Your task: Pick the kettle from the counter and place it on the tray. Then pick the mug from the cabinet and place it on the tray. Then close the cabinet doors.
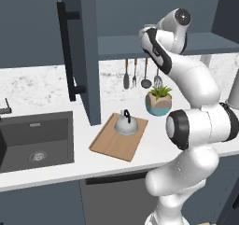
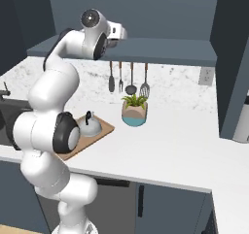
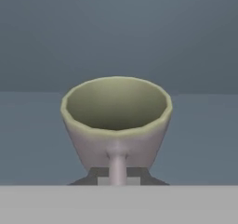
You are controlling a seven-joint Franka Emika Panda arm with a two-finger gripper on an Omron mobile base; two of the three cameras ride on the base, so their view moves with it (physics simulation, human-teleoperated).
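— Where do we have the mug (image 3: 116, 121)?

— Right ahead of our gripper (image 3: 118, 176) in the hand view, upright on the cabinet (image 3: 195, 139) shelf, its handle turned straight toward us and standing over the dark finger tips. We cannot tell whether the fingers are apart or clamped on that handle; only the strip between them is hidden behind it.

— And around us?

— Below the hand, the kettle (image 1: 126, 124) sits on the tray (image 1: 113, 142), on the counter (image 1: 154, 149). A plant pot (image 1: 158, 101) stands beside the tray, under hanging utensils (image 1: 135, 74). One of the cabinet doors (image 1: 79, 51) stands open to our left, the sink (image 1: 35, 140) beyond it.
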